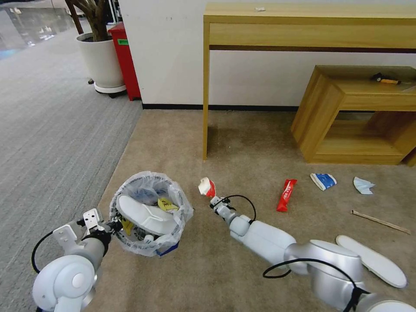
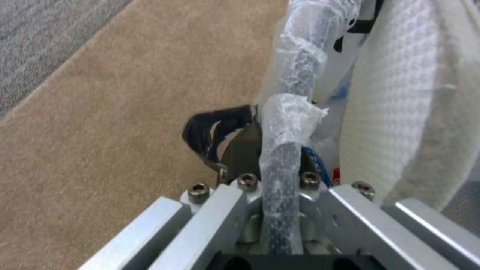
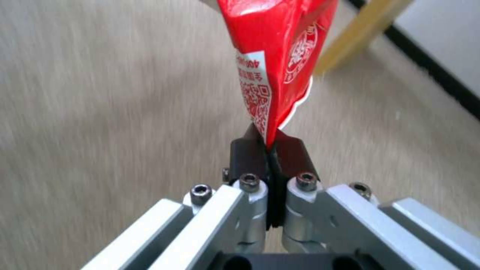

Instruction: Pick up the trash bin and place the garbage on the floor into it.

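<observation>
The right pincer point(image 3: 270, 148) is clamped on the lower edge of a crushed red-and-white paper cup, which it holds clear of the floor point(image 1: 242, 143), just beside the trash bin point(image 1: 150, 213). The wrapper is thin film: judged light, limp and slippery, so an edge pinch like this one suits it.

The left pincer point(image 2: 272, 157) is closed on the bin's rim, with the bag liner point(image 2: 295, 78) caught between its fingers. The bin looks light, but the liner is loose and may slide on the rim; a grip on the hard rim is the safer hold.

Inside the bin lie 1 white slipper point(image 1: 145, 214) and a yellow scrap point(image 1: 167, 204).

Garbage on the beige carpet, to the robot's right:
1. A red wrapper point(image 1: 286, 195), flat, near the right arm.
2. A blue-white packet point(image 1: 323, 180) and a pale blue mask point(image 1: 363, 185), both soft and light.
3. A wooden stick point(image 1: 380, 222), stiff and thin, lying flat, likely hard to pinch.
4. A second white slipper point(image 1: 372, 260), close to the right arm's shoulder.

A table point(image 1: 303, 26) leg stands beyond the bin, and a low wooden shelf point(image 1: 359, 117) lies behind the litter; neither blocks the path from cup to bin.
</observation>
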